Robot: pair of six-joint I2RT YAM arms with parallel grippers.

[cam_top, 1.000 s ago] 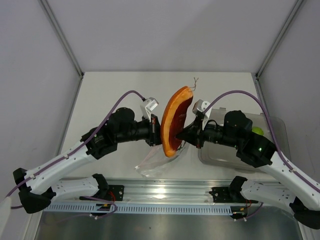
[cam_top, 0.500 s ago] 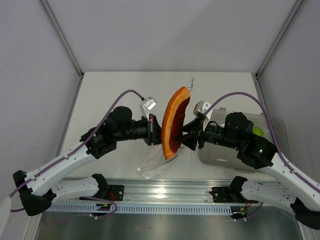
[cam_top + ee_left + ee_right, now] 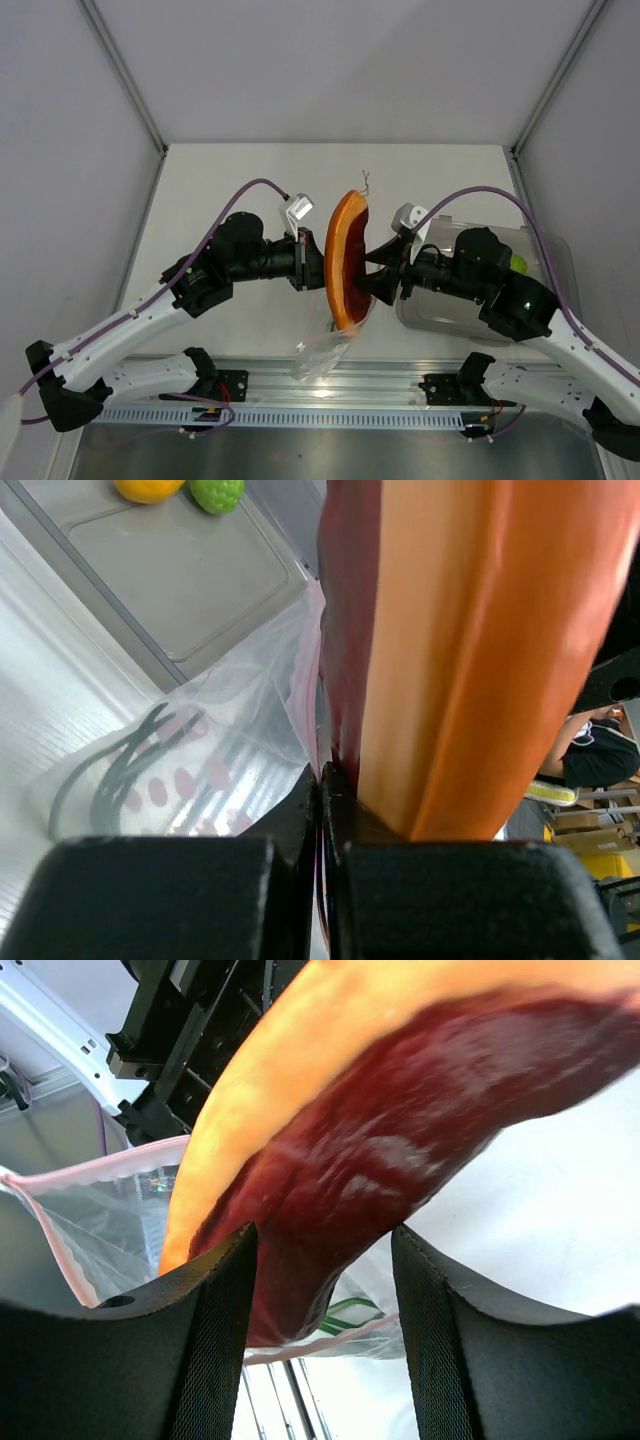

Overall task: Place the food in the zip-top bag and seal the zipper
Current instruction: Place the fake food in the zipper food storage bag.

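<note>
My left pincer (image 3: 322, 778) pinched the mouth of the crinkly clear plastic bag (image 3: 325, 352), my right pincer (image 3: 322, 1235) had let go of the reddish-brown orange-edged slice (image 3: 345, 250); next it needed pushing toward six o'clock, inside.

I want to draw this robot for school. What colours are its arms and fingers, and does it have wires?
Each arm is white near its base and black toward the wrist: left arm, right arm. A purple cable loops over each. A small green light glows on the right one. The fingers are black, with a finely dotted surface.
</note>
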